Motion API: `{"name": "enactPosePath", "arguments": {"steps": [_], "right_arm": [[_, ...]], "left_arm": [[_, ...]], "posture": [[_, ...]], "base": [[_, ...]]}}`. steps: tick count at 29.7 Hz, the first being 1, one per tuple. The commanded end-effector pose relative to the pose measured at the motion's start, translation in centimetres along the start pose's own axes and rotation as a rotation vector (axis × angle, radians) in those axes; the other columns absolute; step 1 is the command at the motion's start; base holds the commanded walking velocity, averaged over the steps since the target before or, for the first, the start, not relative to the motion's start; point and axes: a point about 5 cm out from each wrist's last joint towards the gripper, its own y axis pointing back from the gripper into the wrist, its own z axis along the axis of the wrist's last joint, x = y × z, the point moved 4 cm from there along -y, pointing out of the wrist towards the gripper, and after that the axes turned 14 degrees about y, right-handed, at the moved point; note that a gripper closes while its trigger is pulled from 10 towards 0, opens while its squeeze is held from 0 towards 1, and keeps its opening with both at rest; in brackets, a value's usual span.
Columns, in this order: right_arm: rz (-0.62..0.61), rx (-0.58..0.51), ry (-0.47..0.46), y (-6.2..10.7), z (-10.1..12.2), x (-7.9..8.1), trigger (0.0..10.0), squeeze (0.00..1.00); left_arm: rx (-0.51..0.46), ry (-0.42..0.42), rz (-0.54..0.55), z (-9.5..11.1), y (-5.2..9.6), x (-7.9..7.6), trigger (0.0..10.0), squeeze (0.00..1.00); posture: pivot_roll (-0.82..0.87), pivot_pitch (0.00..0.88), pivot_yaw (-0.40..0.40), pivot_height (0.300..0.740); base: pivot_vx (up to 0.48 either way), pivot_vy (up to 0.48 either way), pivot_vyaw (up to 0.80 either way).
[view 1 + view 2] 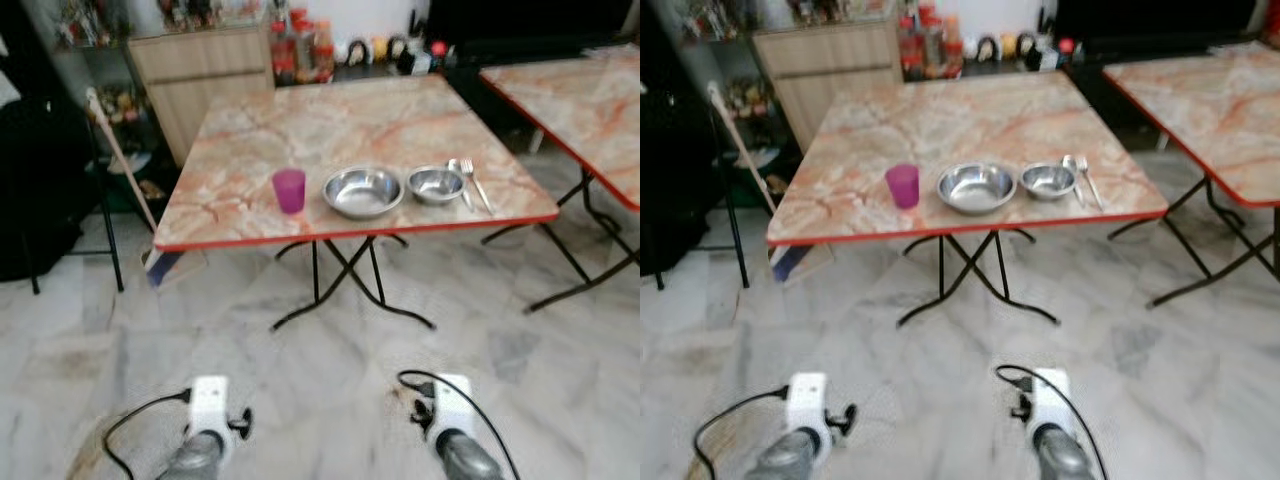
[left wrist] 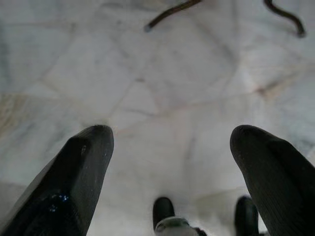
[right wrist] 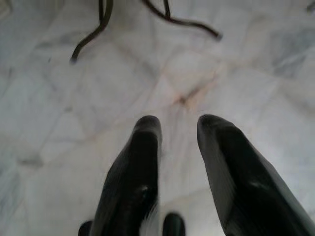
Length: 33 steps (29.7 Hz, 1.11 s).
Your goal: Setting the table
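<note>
A marble-patterned folding table [image 1: 330,120] with a red edge stands ahead of me. Along its near edge sit a purple cup [image 1: 289,190], a large steel bowl [image 1: 363,192], a small steel bowl [image 1: 435,184], and a spoon and fork [image 1: 472,182] side by side. Both arms hang low over the floor, well short of the table. My left gripper [image 2: 170,137] is open wide with only floor tiles between its fingers. My right gripper [image 3: 178,125] holds nothing; a narrow gap shows between its fingers.
A second matching table [image 1: 590,100] stands to the right. A broom [image 1: 125,170] leans by the table's left corner, next to a wooden cabinet [image 1: 200,70] and a dark stand [image 1: 40,190]. Bottles [image 1: 300,45] line the back. Marble floor [image 1: 320,370] lies between me and the table.
</note>
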Motion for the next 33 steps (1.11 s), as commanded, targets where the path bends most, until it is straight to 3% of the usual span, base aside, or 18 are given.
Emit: {"name": "enactPosePath", "arguments": {"steps": [1, 29, 33], "right_arm": [[0.030, -0.015, -0.005, -0.16, 0.63, 1.36, 10.0, 0.00], [0.047, 0.000, 0.019, -0.02, 0.03, 1.67, 10.0, 0.00], [0.048, 0.000, 0.022, -0.02, 0.02, 1.65, 10.0, 0.00]], "left_arm": [[-0.012, -0.011, 0.034, 0.57, 0.11, 1.53, 10.0, 0.00], [0.009, -0.049, 0.000, 0.02, 0.16, 1.00, 10.0, 0.00], [0.009, -0.066, 0.007, -0.10, 0.22, 1.13, 10.0, 0.00]], "posture": [[0.03, 0.000, 0.046, 0.740], [0.02, 0.000, 0.054, 0.740], [0.02, 0.000, 0.052, 0.740]], "base": [[0.375, 0.000, 0.00], [0.374, 0.000, 0.00], [0.000, 0.000, 0.00]]}}
